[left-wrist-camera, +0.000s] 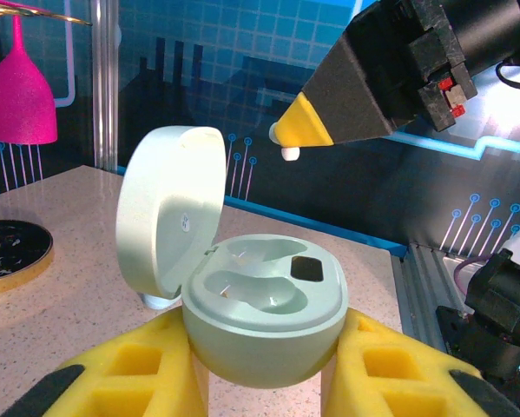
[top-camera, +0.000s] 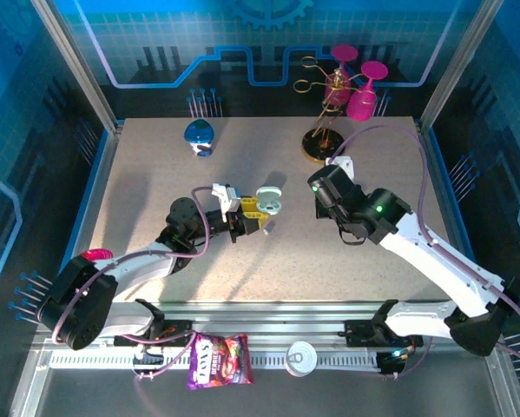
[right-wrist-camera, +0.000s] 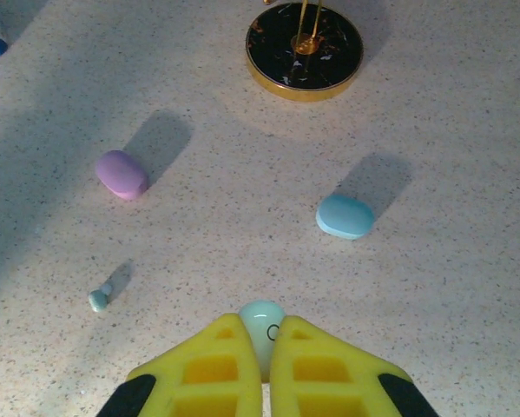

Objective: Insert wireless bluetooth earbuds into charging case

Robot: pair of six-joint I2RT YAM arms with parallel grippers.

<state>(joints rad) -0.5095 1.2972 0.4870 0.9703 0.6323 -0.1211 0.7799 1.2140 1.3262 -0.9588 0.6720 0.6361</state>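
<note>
My left gripper (top-camera: 258,211) is shut on a pale green charging case (left-wrist-camera: 264,317), gripping its body between the yellow pads (left-wrist-camera: 138,369). The case's lid (left-wrist-camera: 168,221) stands open and both sockets are empty. My right gripper (right-wrist-camera: 266,347) is shut on a pale greenish-white earbud (right-wrist-camera: 264,326). In the left wrist view that right gripper (left-wrist-camera: 287,139) hangs above and behind the case, the earbud's white tip (left-wrist-camera: 290,154) poking out and not touching the case. Another small pale earbud (right-wrist-camera: 99,300) lies on the table.
A shut lilac case (right-wrist-camera: 122,174) and a shut pale blue case (right-wrist-camera: 345,216) lie on the table. A gold-rimmed stand (top-camera: 322,143) with pink glasses (top-camera: 351,82) is at the back. A blue-white object (top-camera: 199,135) sits back left. A snack bag (top-camera: 219,360) and can (top-camera: 300,357) rest on the front rail.
</note>
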